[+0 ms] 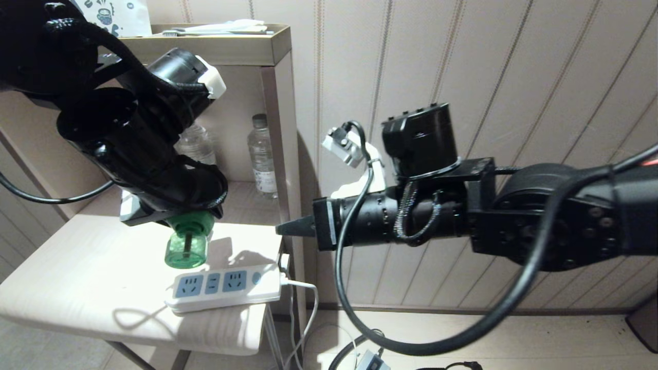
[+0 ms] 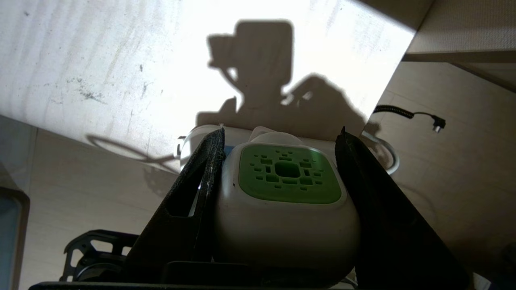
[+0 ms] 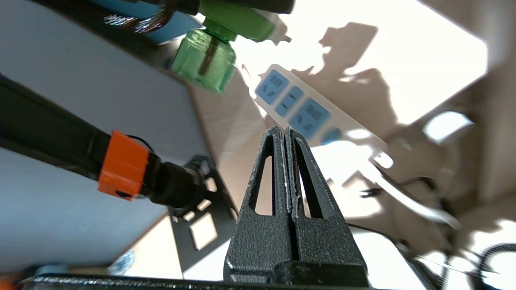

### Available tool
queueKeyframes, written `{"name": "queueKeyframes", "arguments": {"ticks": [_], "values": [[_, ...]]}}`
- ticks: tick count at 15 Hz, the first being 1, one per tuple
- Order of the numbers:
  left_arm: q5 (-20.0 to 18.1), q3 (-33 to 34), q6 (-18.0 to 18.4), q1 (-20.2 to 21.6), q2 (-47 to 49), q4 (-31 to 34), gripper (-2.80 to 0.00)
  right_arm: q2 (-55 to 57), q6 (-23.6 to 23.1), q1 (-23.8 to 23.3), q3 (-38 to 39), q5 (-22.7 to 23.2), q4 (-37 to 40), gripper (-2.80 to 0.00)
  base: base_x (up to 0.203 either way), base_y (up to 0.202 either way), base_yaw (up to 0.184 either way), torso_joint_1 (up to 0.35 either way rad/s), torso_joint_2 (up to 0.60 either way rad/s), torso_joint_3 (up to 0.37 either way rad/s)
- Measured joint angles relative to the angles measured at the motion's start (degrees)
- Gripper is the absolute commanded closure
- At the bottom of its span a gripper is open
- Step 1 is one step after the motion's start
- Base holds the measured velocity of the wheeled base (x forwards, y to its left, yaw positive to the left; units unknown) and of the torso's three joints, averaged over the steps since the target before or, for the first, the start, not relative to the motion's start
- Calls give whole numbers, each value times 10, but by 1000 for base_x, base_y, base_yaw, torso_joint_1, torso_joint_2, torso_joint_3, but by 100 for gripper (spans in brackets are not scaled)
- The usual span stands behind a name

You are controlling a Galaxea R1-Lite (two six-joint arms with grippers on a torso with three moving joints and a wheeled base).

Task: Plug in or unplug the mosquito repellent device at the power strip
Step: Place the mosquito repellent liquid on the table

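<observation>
The mosquito repellent device (image 1: 187, 244) hangs in the air just above the left end of the power strip (image 1: 226, 288), clear of its sockets. My left gripper (image 2: 280, 133) is shut on its white-and-green head (image 2: 287, 189), one black finger on each side. Its translucent green bottle (image 3: 204, 60) points outward and down. The white power strip (image 3: 306, 110) lies flat near the front right corner of the pale table, its cord (image 1: 300, 285) running off the right end. My right gripper (image 3: 284, 129) is shut and empty, level with the table's right edge, its tip (image 1: 293, 226) pointing left.
Two clear water bottles (image 1: 262, 154) stand at the back of the bedside table's niche. A shelf (image 1: 205, 49) sits overhead. A panelled wall is to the right, and loose cables (image 1: 360, 354) lie on the floor below.
</observation>
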Motion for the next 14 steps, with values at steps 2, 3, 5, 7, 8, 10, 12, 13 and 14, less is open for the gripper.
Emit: {"name": "queueKeyframes", "arguments": {"ticks": [2, 3, 5, 7, 8, 10, 12, 13, 14], "values": [[-1, 1, -2, 0, -13, 7, 0, -64, -43, -4, 25, -52, 40, 0, 0, 0, 0, 0, 0, 0], [-1, 3, -2, 0, -21, 9, 0, -100, -72, -5, 38, -91, 62, 0, 0, 0, 0, 0, 0, 0], [-3, 6, -3, 1, -36, 13, 0, -177, -122, -6, 67, -175, 102, 0, 0, 0, 0, 0, 0, 0], [-4, 7, -5, 1, -50, 16, 0, -261, -152, -10, 97, -246, 125, 0, 0, 0, 0, 0, 0, 0], [-5, 7, -5, 1, -58, 18, 0, -307, -164, -16, 113, -278, 141, 0, 0, 0, 0, 0, 0, 0], [-5, 9, -5, 1, -74, 25, 0, -405, -191, -31, 149, -344, 182, 0, 0, 0, 0, 0, 0, 0], [-5, 11, -5, 1, -91, 26, 0, -504, -216, -72, 208, -415, 219, 0, 0, 0, 0, 0, 0, 0], [-6, 11, -5, 1, -96, 27, 0, -553, -225, -119, 243, -452, 230, 0, 0, 0, 0, 0, 0, 0], [-9, 11, -5, 1, -101, 27, 0, -601, -231, -173, 280, -483, 240, 0, 0, 0, 0, 0, 0, 0]]}}
